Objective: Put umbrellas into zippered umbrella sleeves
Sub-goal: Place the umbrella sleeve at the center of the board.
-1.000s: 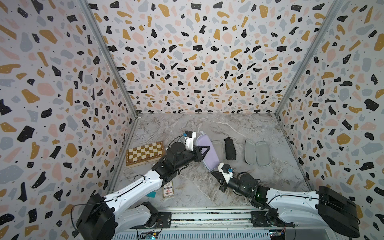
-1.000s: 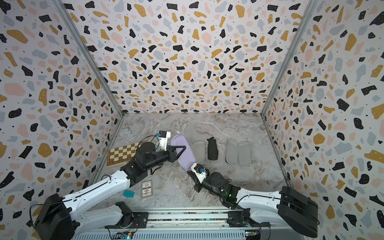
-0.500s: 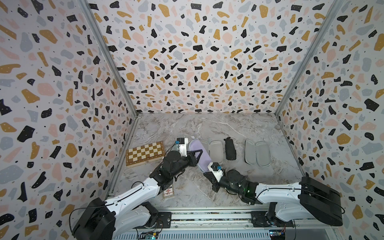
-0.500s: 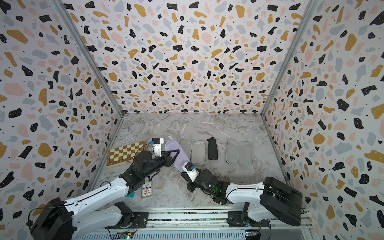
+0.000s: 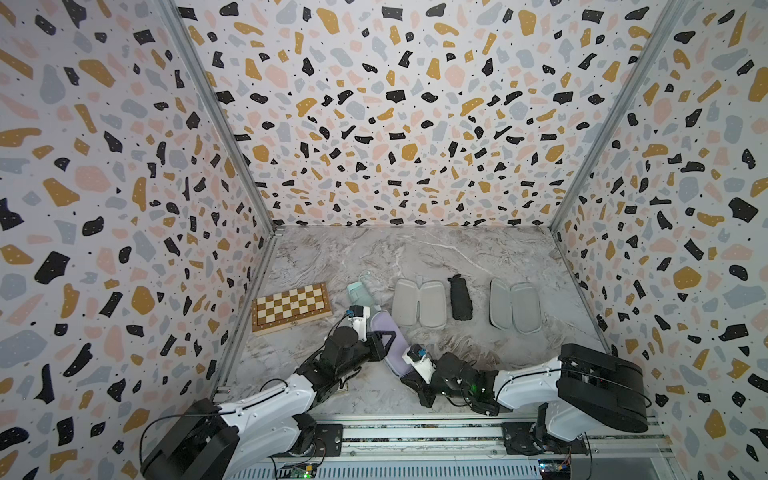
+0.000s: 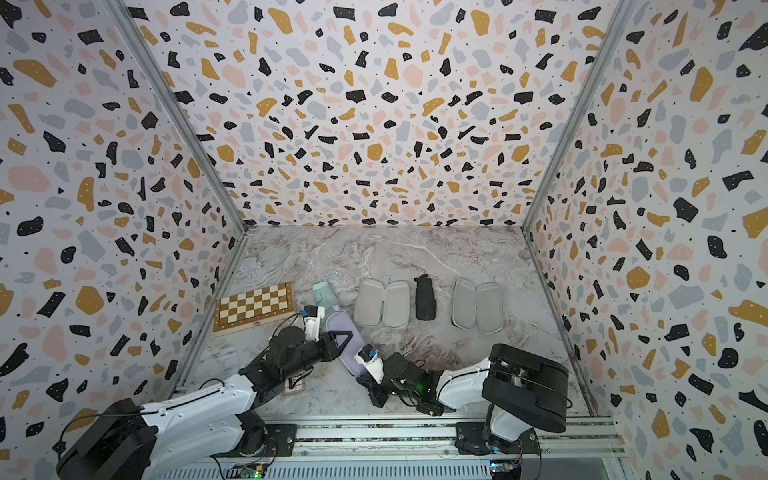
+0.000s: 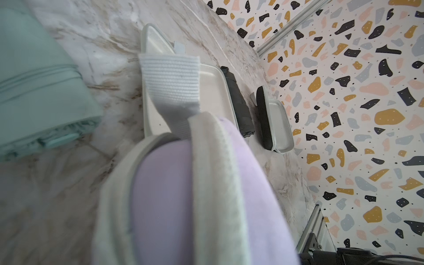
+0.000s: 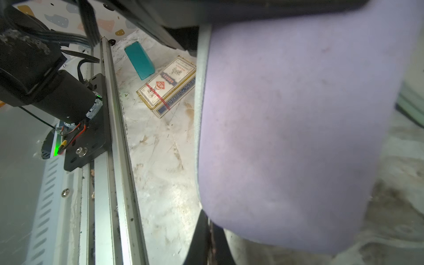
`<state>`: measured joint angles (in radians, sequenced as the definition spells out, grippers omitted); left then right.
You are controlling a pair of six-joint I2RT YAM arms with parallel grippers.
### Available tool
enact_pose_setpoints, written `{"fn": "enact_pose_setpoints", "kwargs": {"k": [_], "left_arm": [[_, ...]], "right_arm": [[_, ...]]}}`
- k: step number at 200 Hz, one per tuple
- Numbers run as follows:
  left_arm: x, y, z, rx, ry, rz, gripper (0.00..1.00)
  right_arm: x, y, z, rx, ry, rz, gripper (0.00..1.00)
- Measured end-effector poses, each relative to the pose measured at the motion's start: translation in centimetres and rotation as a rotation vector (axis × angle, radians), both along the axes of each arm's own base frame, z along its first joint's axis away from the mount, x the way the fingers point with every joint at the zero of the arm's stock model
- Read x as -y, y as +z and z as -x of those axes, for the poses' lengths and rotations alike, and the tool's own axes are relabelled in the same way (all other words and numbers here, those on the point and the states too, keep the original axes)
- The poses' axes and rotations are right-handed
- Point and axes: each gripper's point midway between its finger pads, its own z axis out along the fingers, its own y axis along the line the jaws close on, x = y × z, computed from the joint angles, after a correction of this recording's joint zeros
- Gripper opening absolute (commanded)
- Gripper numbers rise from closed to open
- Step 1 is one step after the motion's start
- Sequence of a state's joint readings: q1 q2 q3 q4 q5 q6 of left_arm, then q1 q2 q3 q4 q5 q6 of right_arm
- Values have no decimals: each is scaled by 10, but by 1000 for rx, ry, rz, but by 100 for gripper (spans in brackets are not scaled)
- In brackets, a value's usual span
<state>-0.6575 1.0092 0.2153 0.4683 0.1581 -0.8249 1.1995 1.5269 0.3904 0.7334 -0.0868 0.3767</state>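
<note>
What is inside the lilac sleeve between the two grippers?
The lilac sleeve is folded together. Only its lilac shell and pale zip edge show in any view. What it holds is covered by the shell, so I cannot tell.

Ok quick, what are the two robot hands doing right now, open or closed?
Left gripper: at the lilac sleeve; open or gripping cannot be told.
Right gripper: shut, at the lilac sleeve's near end; no grip shows.
</note>
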Motion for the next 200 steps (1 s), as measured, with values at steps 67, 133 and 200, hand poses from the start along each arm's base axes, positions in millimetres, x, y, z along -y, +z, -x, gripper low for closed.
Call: {"fn": "enact_pose_setpoints", "kwargs": {"k": [67,133,200], "left_arm": [[-10,-31,14,-68,-7,-60,64],[-22,-57,29,-128,-32,-156,93],[-16,-60,38,-152,-77,-151,90]], "right_arm": [[6,-15,4,-61,-28,51,0],[14,-20,-11,-56,-116,70,0],[50,-37,-47,-74,-273,126,0]]}}
